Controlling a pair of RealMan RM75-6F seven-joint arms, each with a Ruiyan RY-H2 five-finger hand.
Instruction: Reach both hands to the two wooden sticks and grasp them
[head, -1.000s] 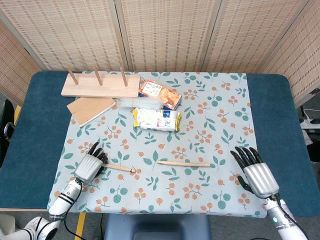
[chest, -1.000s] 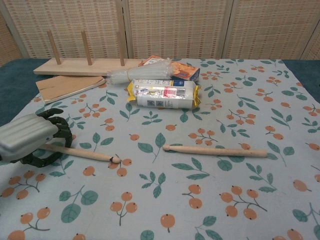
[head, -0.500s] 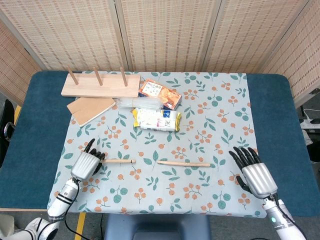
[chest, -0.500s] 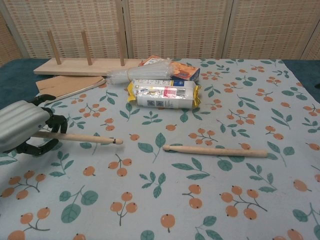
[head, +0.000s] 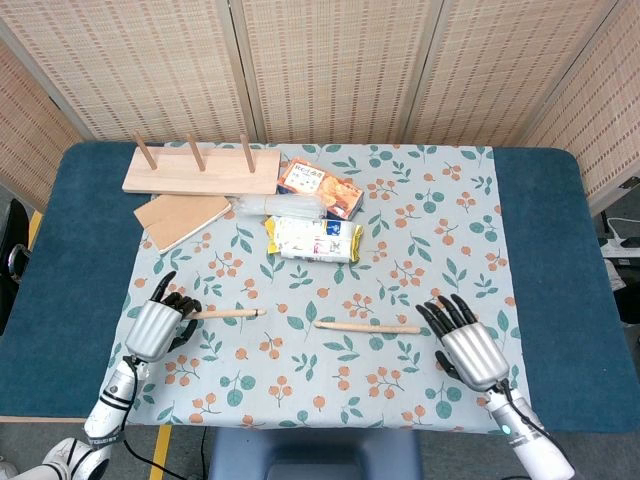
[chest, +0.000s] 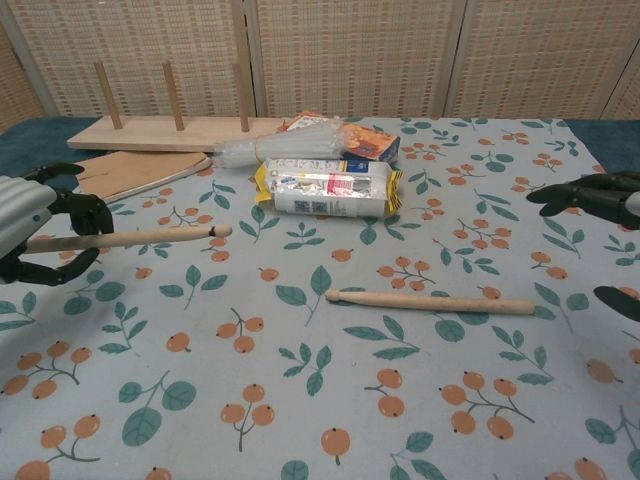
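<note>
at the lower left of the head view my left robot hand (head: 157, 326) grips one wooden stick (head: 226, 314), which sits lifted off the floral cloth (head: 420, 230) in the chest view. the second wooden stick (head: 367, 327) lies flat on the cloth at lower centre. my right robot hand (head: 466, 346) hovers just right of its thick end, fingers spread wide, holding nothing, not touching it.

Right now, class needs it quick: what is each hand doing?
Left hand: holding one wooden stick, fingers wrapped around it.
Right hand: open, fingers apart, holding nothing; the other stick lies on the table.
</note>
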